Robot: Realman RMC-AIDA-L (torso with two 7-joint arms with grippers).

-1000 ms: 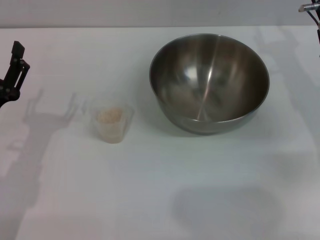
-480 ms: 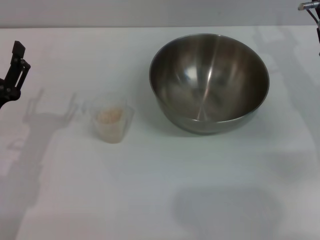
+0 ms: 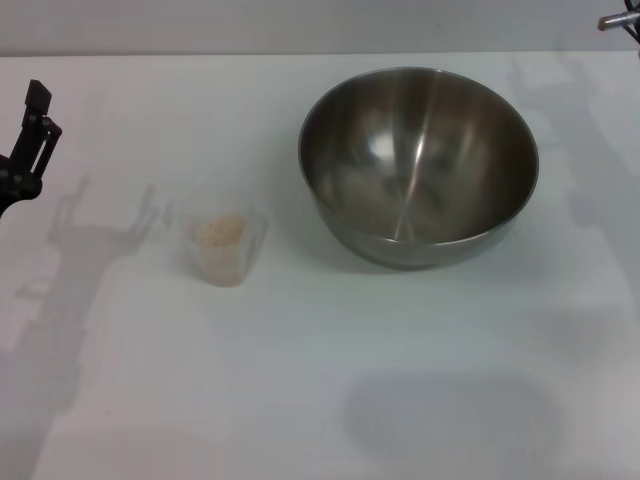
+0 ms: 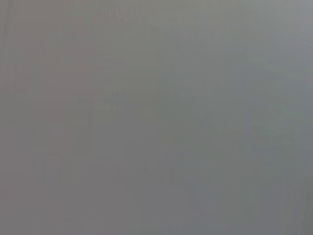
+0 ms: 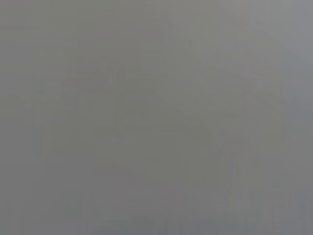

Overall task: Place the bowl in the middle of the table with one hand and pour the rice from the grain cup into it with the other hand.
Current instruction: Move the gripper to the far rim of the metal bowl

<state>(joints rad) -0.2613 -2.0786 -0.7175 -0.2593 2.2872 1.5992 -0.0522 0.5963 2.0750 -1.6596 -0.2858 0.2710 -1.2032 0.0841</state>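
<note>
While both grippers sit at the table's (image 3: 330, 380) edges, the bowl (image 3: 418, 165) and cup (image 3: 223, 245) stand apart, untouched.
Bowl right of centre, far side; cup holding rice (image 3: 219, 231) to its left. Left gripper (image 3: 25, 150) far left, right gripper (image 3: 620, 15) barely visible far right; jaws perhaps unreadable, I cannot tell.
</note>
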